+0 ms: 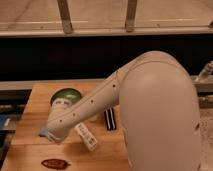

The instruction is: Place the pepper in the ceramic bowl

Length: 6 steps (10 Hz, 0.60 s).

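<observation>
I count one pepper (55,163), lying loose on the wooden table (30,117) near its front edge. One ceramic bowl (66,94) sits farther back, partly behind my arm, and one white bottle (86,136) lies between them. My gripper (46,133) is left of the bottle, clamped fully closed, clear of the pepper.

Legible text: none you could have read.
Item, white bottle (86,136), lying on the worktop (30,115): its label showed you only faint marks, unreadable.
Item, gripper (46,133), low over the worktop's left side near the bottle: you saw no readable marking.
</observation>
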Available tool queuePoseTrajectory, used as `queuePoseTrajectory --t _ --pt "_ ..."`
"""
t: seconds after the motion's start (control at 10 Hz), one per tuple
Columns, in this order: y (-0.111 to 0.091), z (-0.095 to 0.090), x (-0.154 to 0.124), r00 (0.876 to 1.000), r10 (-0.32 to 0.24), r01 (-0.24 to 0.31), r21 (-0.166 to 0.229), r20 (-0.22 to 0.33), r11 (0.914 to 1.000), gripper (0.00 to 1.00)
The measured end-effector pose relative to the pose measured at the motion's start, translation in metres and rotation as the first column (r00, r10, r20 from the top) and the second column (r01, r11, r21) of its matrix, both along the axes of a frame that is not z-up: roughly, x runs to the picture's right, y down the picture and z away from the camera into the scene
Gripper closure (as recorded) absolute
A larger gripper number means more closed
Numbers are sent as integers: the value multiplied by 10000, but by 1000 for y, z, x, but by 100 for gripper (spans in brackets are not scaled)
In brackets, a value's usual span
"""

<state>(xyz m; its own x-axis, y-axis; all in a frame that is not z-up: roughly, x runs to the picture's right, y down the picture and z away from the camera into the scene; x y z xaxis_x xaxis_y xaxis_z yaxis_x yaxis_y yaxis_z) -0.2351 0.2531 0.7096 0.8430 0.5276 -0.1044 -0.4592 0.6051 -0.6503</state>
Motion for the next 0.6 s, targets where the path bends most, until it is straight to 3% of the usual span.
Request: queuePoseTrajectory --t 0.2,0.4,0.5,0.6 --pt "-8 -5 4 9987 358 -369 291 365 9989 91" --pt "-12 -10 12 9931 844 -889 530 808 9946 71" --pt "-10 -10 12 9927 880 -922 483 827 9946 61" --pt "-10 -11 11 9927 874 -915 459 836 9947 59"
